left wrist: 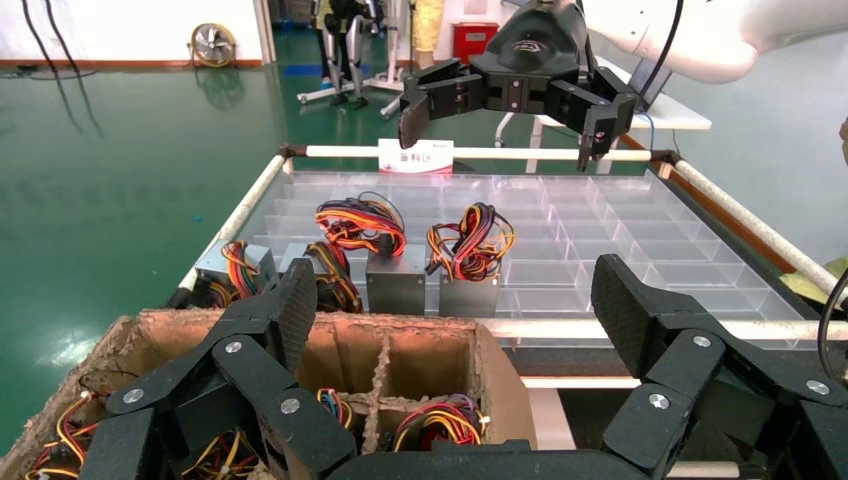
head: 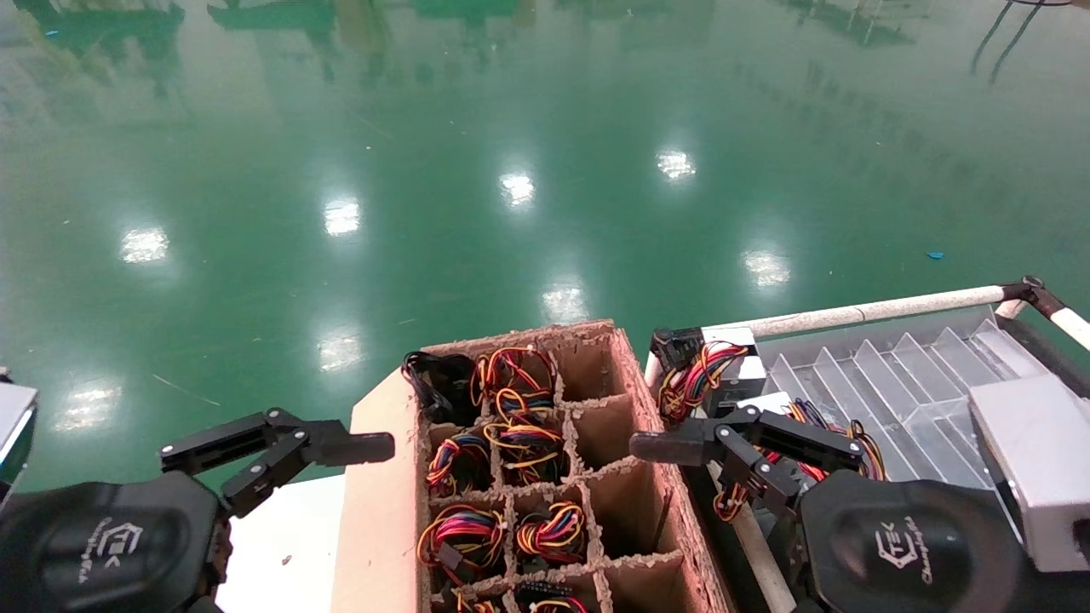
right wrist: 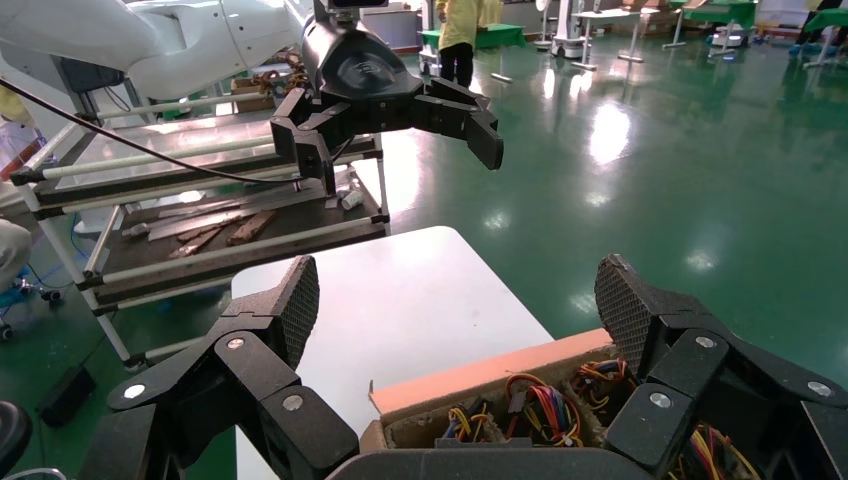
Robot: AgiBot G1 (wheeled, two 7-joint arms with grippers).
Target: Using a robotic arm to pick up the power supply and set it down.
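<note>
Several power supplies stand in the cells of a cardboard box (head: 649, 477), showing as looped wire bundles (head: 521, 444). Others stand in the clear divided tray (head: 903, 375) on the right: four silver units in a row along its edge by the box. My left gripper (head: 362, 449) hovers open and empty just left of the box (left wrist: 500, 385), level with its rim. My right gripper (head: 660, 447) hovers open and empty over the box's right wall, facing the left one. Each wrist view shows its own wide-spread fingers (left wrist: 290, 312) (right wrist: 298, 300) above the box (right wrist: 470, 385).
The box rests on a white table (right wrist: 400, 300). The tray (left wrist: 620, 230) sits in a frame of white rails (head: 860, 313) with a small labelled sign (left wrist: 415, 156) at its far side. A rack of shelves (right wrist: 200, 215) stands beyond the table. Green floor (head: 511, 170) lies ahead.
</note>
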